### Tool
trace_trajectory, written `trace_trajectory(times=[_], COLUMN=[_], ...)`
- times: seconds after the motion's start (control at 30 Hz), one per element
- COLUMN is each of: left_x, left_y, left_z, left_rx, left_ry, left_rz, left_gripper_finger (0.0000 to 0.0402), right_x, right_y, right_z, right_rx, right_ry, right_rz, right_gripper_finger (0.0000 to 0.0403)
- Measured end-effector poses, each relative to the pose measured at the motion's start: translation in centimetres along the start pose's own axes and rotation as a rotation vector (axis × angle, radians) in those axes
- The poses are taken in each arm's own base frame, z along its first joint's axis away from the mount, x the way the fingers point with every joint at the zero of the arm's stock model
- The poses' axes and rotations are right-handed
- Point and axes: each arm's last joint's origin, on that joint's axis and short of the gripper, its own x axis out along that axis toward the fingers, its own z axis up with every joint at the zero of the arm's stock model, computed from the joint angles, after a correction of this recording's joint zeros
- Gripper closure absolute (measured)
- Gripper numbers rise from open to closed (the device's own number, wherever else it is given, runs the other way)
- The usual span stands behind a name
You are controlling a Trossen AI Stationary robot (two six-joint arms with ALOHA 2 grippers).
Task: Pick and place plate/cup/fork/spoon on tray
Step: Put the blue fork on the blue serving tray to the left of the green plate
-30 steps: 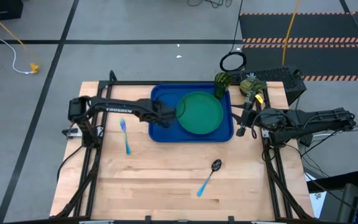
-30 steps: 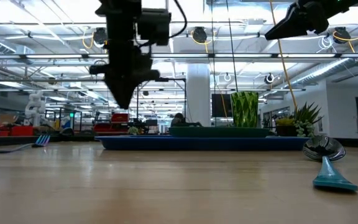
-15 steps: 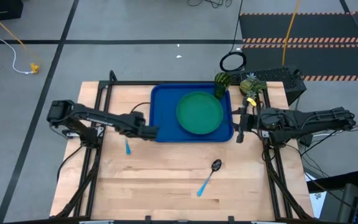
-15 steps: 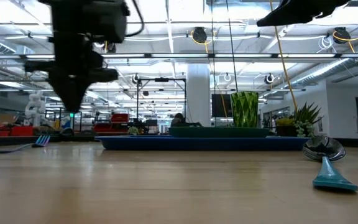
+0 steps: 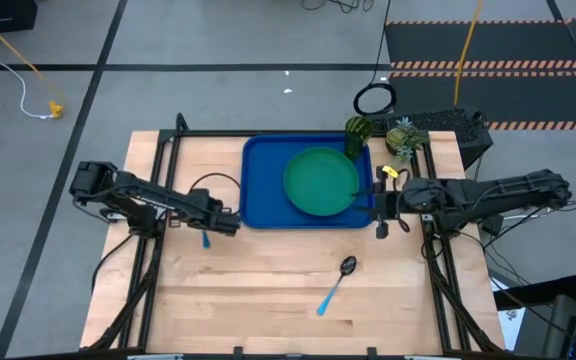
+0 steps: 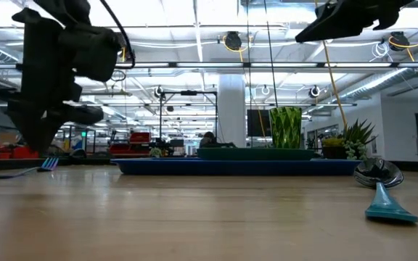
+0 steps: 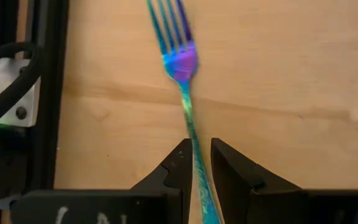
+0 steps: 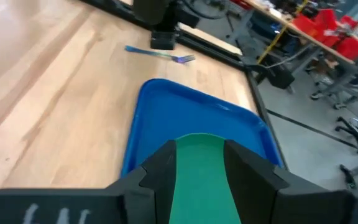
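Two items already sit on the tray (image 5: 258, 185): the plate (image 5: 320, 181) and the cup (image 5: 356, 135) at its far right corner. Step in hand looks like the fork (image 7: 185, 93) pickup. Left gripper (image 7: 196, 163) hangs over the fork on the bare table left of the tray, jaws slightly parted with the handle running between the fingertips, nothing gripped yet. To do it well: descend straight, keep the handle centred, and close low, since a thin handle lying flat can skid out if one finger lands first. Right gripper (image 8: 199, 163) waits above the tray's right edge, fingers apart and empty. The spoon (image 5: 334, 283) lies on the table well in front of the tray.
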Motion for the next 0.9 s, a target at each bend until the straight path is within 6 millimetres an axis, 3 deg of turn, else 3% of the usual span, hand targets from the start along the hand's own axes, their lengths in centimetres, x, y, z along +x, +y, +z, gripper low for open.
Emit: trace_trajectory(times=[0.37,0.9], left_x=[2.6,4.5], left_y=[0.7,1.2], left_z=[-0.5,-0.4], left_rx=[-0.092,-0.107], left_ry=[-0.021,-0.112], left_rz=[-0.024,-0.070], left_gripper_finger=[0.0339,0.0339], right_x=[0.2,0.2], right_y=[0.1,0.0], right_z=[0.0,0.1], right_rx=[-0.017,-0.005], right_ry=[0.008,-0.007], right_rz=[0.003,-0.002], right_gripper_finger=[0.0277,0.0277])
